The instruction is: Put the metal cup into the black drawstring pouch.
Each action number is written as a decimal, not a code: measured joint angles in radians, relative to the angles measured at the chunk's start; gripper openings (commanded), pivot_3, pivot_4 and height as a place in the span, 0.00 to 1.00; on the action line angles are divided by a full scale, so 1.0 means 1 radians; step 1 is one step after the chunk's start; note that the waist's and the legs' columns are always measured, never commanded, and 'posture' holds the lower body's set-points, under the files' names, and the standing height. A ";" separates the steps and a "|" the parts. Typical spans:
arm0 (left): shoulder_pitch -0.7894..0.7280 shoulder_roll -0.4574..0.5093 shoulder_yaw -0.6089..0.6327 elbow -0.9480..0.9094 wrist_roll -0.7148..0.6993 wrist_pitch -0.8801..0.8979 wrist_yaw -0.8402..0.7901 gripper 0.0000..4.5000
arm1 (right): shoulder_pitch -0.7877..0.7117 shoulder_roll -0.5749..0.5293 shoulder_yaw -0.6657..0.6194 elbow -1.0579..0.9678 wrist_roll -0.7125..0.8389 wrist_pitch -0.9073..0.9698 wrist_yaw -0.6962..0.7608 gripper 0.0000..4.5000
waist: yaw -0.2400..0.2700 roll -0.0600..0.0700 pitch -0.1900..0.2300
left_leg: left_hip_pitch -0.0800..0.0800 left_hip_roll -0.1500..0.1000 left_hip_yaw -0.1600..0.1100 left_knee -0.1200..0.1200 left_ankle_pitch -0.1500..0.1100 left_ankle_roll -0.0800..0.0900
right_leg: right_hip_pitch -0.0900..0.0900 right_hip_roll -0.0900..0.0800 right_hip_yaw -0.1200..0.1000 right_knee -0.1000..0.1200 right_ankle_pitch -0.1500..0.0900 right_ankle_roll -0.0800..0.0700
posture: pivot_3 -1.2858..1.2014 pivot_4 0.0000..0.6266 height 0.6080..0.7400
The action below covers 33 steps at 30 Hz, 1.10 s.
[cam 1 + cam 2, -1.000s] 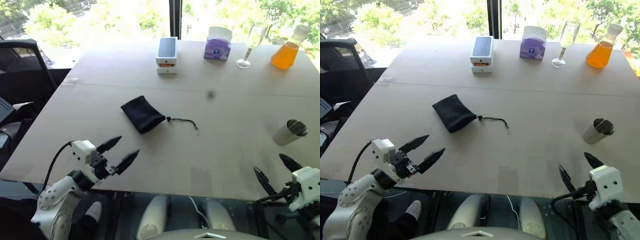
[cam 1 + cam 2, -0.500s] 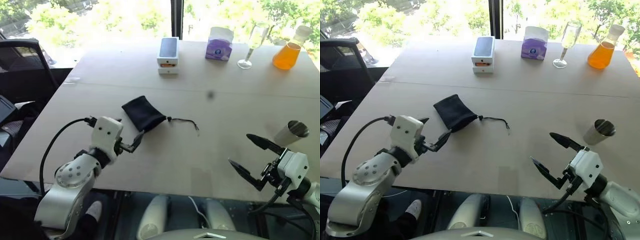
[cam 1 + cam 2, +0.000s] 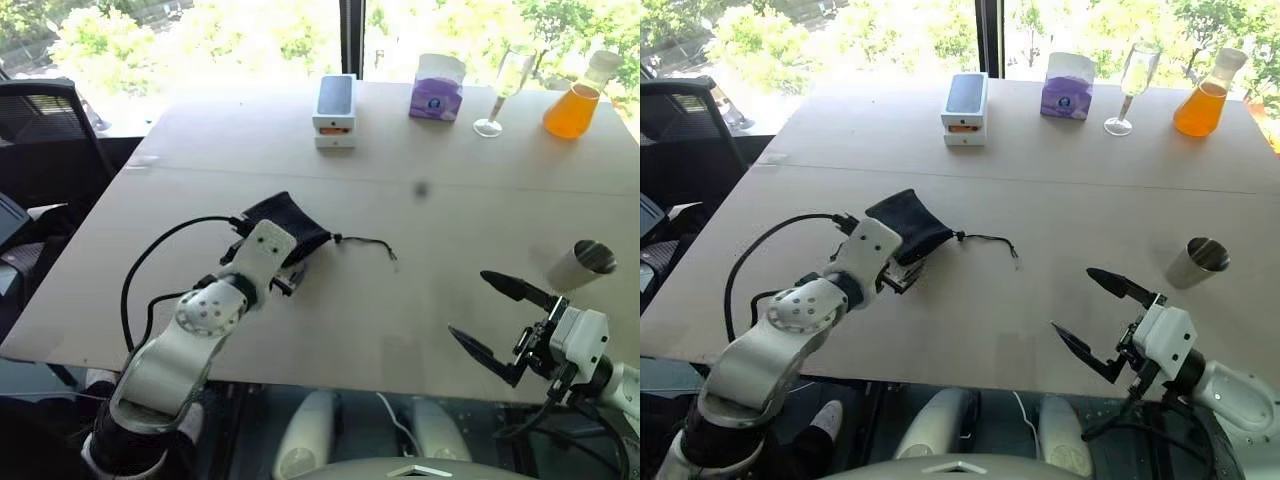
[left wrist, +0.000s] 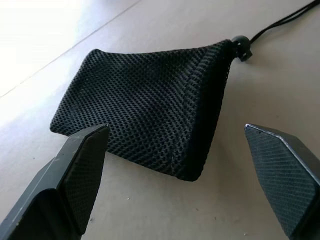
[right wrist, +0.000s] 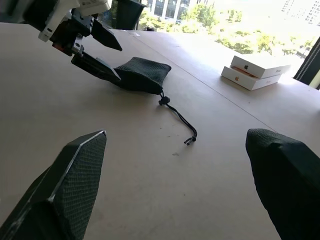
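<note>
Two end effectors are in play, both spread wide and holding nothing. The left end effector (image 4: 175,185) sits right at the black drawstring pouch (image 4: 150,105), which lies flat on the surface (image 3: 400,190) directly ahead of its fingers; the near edge of the bag falls between them without touching either. The pouch's long axis runs from its closed end out to the gathered mouth, where the cord (image 3: 365,242) trails away towards the robot's right. The metal cup (image 3: 1196,262) stands upright on the surface well apart from the pouch, on the right side, just beyond the right end effector (image 3: 1095,320). So the left arm looks placed for the pouch, and the right, being nearer, for the cup.
</note>
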 measured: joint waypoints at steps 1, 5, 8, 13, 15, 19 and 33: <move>-0.009 0.003 -0.009 0.009 0.006 0.002 0.000 0.99 | 0.000 0.000 0.001 -0.001 -0.001 0.001 -0.002 1.00 | 0.000 0.000 0.000 | 0.000 0.000 0.000 0.000 0.000 0.000 | 0.000 0.000 0.000 0.000 0.000 0.000 | 0.52 0.24 1.00; -0.079 -0.001 -0.081 0.089 0.067 0.002 0.008 0.99 | 0.002 0.000 0.005 -0.018 -0.002 0.016 -0.029 1.00 | 0.000 0.000 0.000 | 0.000 0.000 0.000 0.000 0.000 0.000 | 0.000 0.000 0.000 0.000 0.000 0.000 | 0.52 0.24 1.00; -0.121 -0.021 -0.121 0.140 0.112 -0.018 0.017 0.99 | 0.001 -0.001 0.004 -0.032 -0.001 0.028 -0.043 1.00 | 0.000 0.000 0.000 | -0.001 0.000 0.000 0.000 0.000 0.000 | 0.000 0.000 0.000 0.000 0.000 0.000 | 0.52 0.24 1.00; -0.148 -0.047 -0.139 0.176 0.163 -0.043 0.018 0.99 | 0.003 -0.002 0.003 -0.042 -0.002 0.045 -0.061 1.00 | 0.000 0.000 0.000 | -0.001 0.000 0.000 0.000 0.000 0.000 | -0.001 -0.001 0.000 0.000 0.000 0.000 | 0.52 0.24 1.00; -0.159 -0.053 -0.140 0.188 0.181 -0.046 0.018 0.99 | 0.004 -0.002 0.004 -0.043 -0.004 0.046 -0.066 1.00 | 0.000 0.000 0.000 | -0.001 0.000 0.000 0.000 0.000 0.000 | -0.001 -0.001 0.000 0.000 0.000 0.000 | 0.52 0.24 1.00; -0.176 -0.057 -0.144 0.212 0.222 -0.062 0.018 0.99 | 0.015 -0.002 0.004 -0.045 -0.010 0.046 -0.076 1.00 | 0.000 0.000 0.000 | -0.001 0.000 0.000 0.000 0.000 0.000 | -0.001 0.000 0.000 0.000 0.000 0.001 | 0.52 0.24 1.00; -0.298 -0.084 -0.246 0.380 0.302 -0.008 -0.068 0.30 | 0.022 0.007 0.010 -0.045 -0.034 0.045 -0.089 1.00 | 0.000 0.000 0.000 | -0.001 -0.001 0.000 0.001 0.000 0.000 | -0.001 0.001 -0.001 0.001 0.001 0.001 | 0.52 0.24 1.00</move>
